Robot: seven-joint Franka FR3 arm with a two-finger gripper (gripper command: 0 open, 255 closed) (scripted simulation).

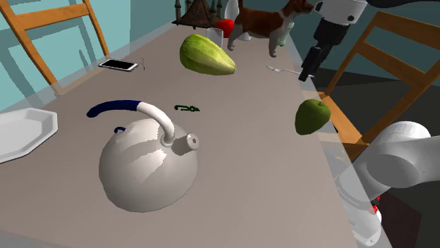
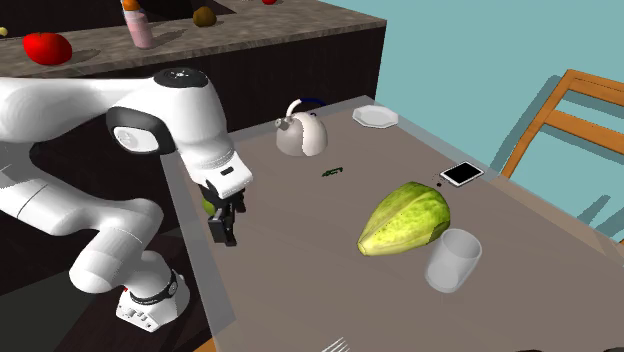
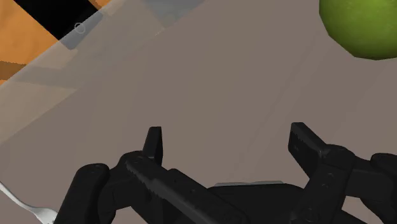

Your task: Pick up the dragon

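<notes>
Where hand [image 3: 226, 137] hangs, fingers [image 3: 153, 143] apart, grey tbl [image 1: 268, 176], teal wall [image 2: 480, 60] bkgd, wood chairs [image 2: 597, 88]

Pale grey kettle [image 1: 148, 165] showing a handle [image 1: 127, 107] running navy into white, tiny dragon [image 1: 188, 108] at its one o'clock looking dark green, perhaps blackish, gourd [image 1: 206, 55] shading yellow-green, apple [image 1: 312, 116] glowing olive, dog [image 1: 268, 21] wearing brown with white patches, gripper [image 1: 306, 76] showing black.

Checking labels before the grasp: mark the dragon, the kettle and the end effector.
dragon [image 1: 188, 108]: shoulder view, middle of its dark body.
kettle [image 1: 144, 169]: shoulder view, rounded white body.
end effector [image 3: 226, 130]: wrist view, midway between its open fingertips.
</notes>
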